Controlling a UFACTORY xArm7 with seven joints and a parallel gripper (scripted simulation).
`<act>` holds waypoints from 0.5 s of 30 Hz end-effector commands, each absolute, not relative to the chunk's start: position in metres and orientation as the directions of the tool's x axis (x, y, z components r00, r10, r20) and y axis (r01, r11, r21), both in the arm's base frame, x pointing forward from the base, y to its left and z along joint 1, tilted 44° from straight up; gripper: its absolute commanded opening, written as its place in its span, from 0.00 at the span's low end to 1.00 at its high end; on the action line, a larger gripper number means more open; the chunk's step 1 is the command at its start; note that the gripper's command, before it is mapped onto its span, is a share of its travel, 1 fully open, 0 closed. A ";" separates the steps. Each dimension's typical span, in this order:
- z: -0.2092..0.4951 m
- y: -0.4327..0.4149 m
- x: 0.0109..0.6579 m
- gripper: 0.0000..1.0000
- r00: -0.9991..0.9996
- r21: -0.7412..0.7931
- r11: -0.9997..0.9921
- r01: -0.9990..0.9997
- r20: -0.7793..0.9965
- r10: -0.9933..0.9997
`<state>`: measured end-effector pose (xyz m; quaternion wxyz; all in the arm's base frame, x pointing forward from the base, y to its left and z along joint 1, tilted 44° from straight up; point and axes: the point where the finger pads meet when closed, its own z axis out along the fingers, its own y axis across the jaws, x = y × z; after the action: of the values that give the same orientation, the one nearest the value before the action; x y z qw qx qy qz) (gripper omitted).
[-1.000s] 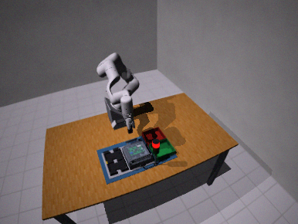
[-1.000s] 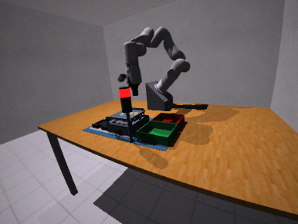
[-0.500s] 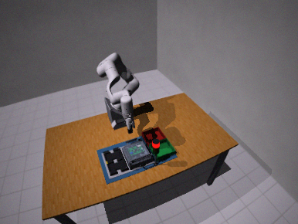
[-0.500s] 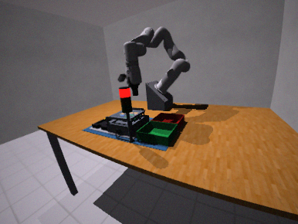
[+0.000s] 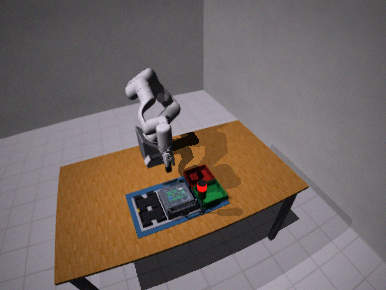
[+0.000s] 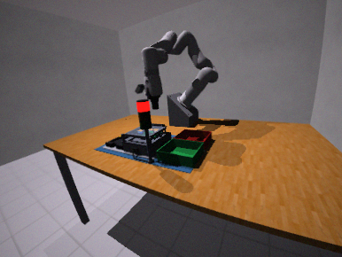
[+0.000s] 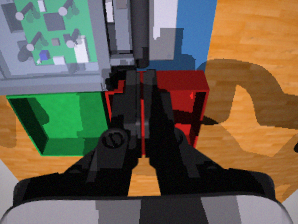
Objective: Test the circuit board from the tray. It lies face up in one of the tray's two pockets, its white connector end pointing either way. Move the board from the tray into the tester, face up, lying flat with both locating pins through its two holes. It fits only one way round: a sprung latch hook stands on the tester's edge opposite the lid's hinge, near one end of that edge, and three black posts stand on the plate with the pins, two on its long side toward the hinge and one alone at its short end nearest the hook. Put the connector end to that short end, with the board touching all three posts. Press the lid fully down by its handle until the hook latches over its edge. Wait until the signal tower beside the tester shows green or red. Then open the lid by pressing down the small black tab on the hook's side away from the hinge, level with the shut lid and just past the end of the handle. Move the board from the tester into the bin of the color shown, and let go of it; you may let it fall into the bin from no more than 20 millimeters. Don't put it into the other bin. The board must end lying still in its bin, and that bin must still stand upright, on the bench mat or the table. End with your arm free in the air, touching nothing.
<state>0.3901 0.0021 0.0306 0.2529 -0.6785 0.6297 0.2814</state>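
White jointed arm (image 5: 150, 107) bent over, black gripper (image 7: 143, 90) pointing down with fingers closed on nothing, red rectangular bin (image 7: 182, 96) to one side of fingertips, green circuit board (image 7: 49, 12) ahead-left.

A wooden table (image 5: 100, 225) with dark legs (image 6: 71, 188) stands on a floor of pale grey tiles (image 5: 40, 145). Behind the table two plain grey walls (image 5: 100, 55) meet in a corner. Shadows fall on the table top.

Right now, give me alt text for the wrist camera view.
Shut, empty gripper hangs in front of the red bin, green bin beside it. The circuit board lies under the tester's clear lid, upper left, on the blue mat.
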 end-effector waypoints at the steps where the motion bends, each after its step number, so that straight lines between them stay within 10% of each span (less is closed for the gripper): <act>1: 0.033 -0.001 0.392 0.00 0.048 0.009 -0.076 -0.997 -0.699 -0.713; 15: 0.037 -0.005 0.392 0.00 0.048 0.009 -0.076 -0.997 -0.699 -0.713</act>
<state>0.3906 -0.0032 0.0360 0.2529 -0.6785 0.6297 0.2814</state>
